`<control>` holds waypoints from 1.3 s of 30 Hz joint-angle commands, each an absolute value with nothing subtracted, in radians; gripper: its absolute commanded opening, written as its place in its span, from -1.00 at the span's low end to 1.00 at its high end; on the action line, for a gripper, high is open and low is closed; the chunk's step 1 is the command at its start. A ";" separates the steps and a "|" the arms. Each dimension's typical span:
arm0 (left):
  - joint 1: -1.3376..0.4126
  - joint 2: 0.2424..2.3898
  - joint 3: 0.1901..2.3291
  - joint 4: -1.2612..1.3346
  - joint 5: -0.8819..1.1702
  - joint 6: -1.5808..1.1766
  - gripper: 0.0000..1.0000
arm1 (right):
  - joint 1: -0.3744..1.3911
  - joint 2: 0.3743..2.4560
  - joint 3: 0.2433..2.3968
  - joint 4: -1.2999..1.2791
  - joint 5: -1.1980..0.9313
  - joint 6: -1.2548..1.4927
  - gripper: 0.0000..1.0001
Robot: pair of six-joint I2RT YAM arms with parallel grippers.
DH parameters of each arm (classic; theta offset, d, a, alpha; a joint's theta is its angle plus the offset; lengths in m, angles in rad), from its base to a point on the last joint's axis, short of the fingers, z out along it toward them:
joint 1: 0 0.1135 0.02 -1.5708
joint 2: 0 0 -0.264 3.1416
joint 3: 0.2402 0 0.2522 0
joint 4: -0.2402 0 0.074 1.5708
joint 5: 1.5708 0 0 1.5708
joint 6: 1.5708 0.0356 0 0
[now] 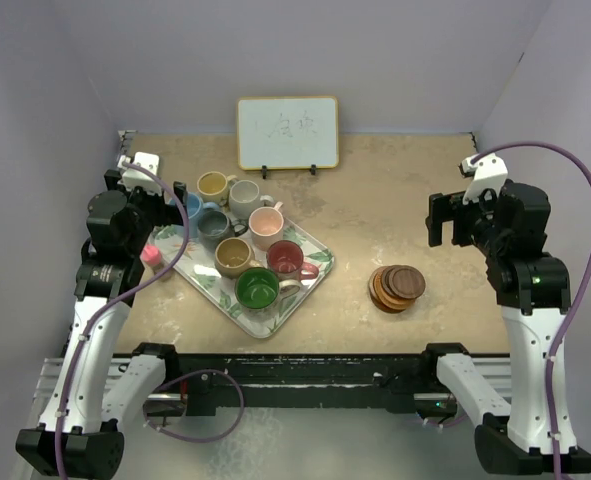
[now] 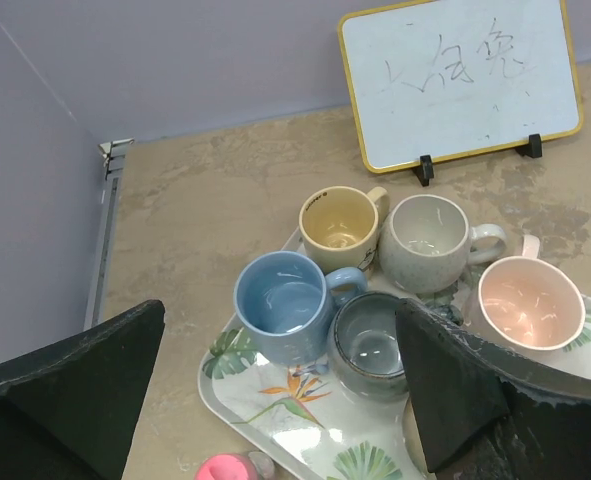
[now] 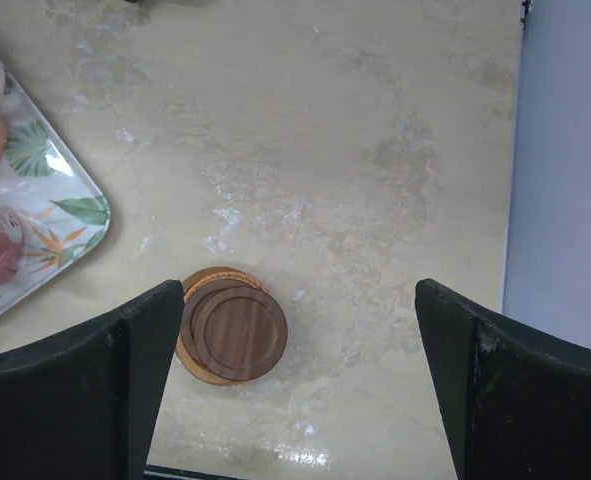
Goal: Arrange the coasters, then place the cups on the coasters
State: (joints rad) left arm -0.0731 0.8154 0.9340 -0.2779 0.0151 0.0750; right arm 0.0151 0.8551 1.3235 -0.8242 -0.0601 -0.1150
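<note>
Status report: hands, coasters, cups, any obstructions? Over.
Left hand open above cups; right hand open above coasters, both empty. Coasters stacked, beside tray. Cups on tray. Nothing blocks stack.

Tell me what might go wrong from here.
1. The coasters sit in one offset stack, so the open right gripper may lift several together or topple them.
2. The cups are packed close on the tray; reaching for the blue cup with the left gripper could knock the grey cup beside it.
</note>
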 commanded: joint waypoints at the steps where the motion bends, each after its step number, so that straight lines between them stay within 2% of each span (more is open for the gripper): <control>1: -0.063 0.808 0.937 -0.242 0.035 0.086 0.88 | 0.018 0.837 1.335 -0.787 -0.051 -0.113 1.00; 17: -0.058 0.794 0.924 -0.264 0.044 0.095 0.88 | 0.018 0.854 1.319 -0.827 -0.015 -0.163 1.00; 22: -0.057 0.807 0.922 -0.293 0.108 0.135 0.88 | 0.019 0.897 1.319 -0.895 0.017 -0.228 1.00; 29: -0.058 0.816 0.902 -0.298 0.127 0.121 0.89 | 0.019 0.921 1.259 -0.963 -0.017 -0.330 1.00; 35: -0.058 0.836 0.898 -0.291 0.162 0.121 0.91 | 0.018 1.019 1.204 -1.080 -0.150 -0.405 1.00; 39: -0.057 0.844 0.893 -0.279 0.167 0.120 0.92 | 0.018 1.038 1.149 -1.065 -0.197 -0.412 1.00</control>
